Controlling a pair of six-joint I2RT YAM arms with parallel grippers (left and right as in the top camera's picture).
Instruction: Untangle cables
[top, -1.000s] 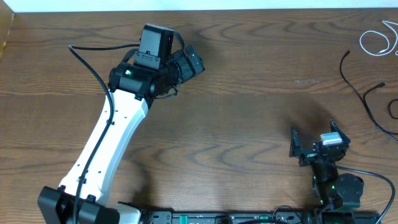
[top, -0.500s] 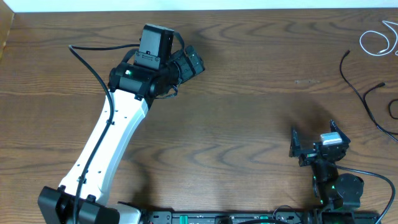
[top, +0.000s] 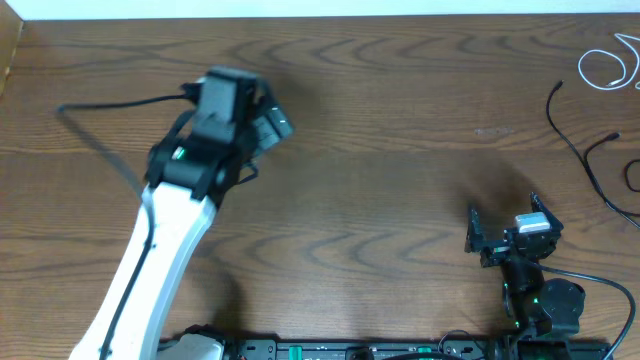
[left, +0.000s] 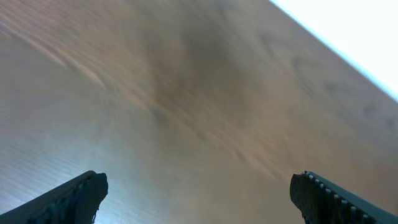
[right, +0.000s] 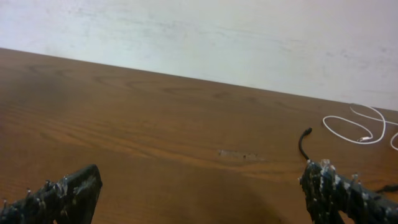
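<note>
The white cable (top: 608, 66) lies looped at the table's far right back corner and runs off the frame's edge. The black cable (top: 573, 142) curves below it along the right side, apart from it as far as I can see. Both also show in the right wrist view, white (right: 358, 130) and black (right: 303, 142). My right gripper (top: 503, 214) is open and empty near the front right, well short of the cables; its fingers (right: 199, 196) frame bare wood. My left gripper (top: 272, 124) is open and empty over the left middle; its wrist view (left: 199, 198) shows blurred wood and the white area beyond the table's edge.
The brown wooden table (top: 400, 150) fills the view, with a pale wall beyond its back edge (right: 186, 37). The white left arm (top: 165, 240) crosses the left part. The right arm's base (top: 545, 305) sits at the front edge.
My left arm has swung left and a little toward the front, and is blurred by motion. The right arm and both cables have not moved.
</note>
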